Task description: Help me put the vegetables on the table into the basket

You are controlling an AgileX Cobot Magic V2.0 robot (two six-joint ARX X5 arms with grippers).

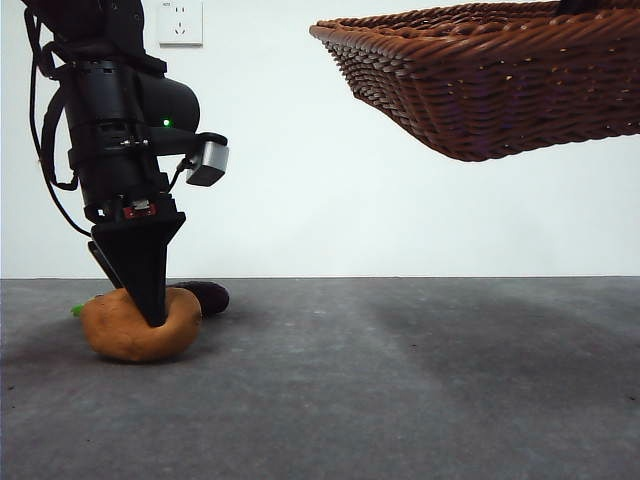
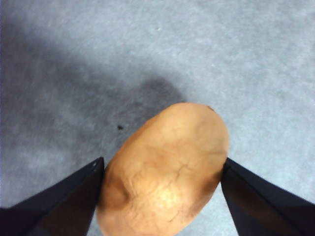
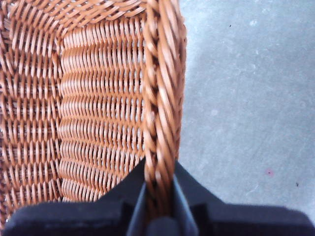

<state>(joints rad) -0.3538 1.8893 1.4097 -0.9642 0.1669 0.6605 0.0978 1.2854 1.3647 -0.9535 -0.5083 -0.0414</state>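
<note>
- The potato [image 1: 140, 326] is lying on the worktop [image 1: 400, 380] near its left edge in the front view, its long side resting flat on the grey surface.
- The left hand [image 1: 150, 300] is coming straight down onto it; one black jaw is showing in front of the potato in the front view, hiding its middle.
- The left wrist view is showing what the front view cannot: both jaws are sitting against the potato's two sides, pinching it across its narrower width, with bare worktop all around it.
- The eggplant [image 1: 205, 296] is lying just behind the potato, its dark rounded end peeking out to the right; a bit of green is showing at the potato's left end. Neither is appearing in the left wrist view.
- The basket [image 1: 490, 80] is hanging in the air at the upper right of the front view, tilted, well clear of the worktop and well apart from the potato.
- Only the right wrist view is showing how it is being held: the right hand [image 3: 160, 201] is pinching the braided rim, one jaw inside the basket and one outside, with grey worktop below.
- In the front view the right hand is mostly out of the picture, above its top edge.
</note>
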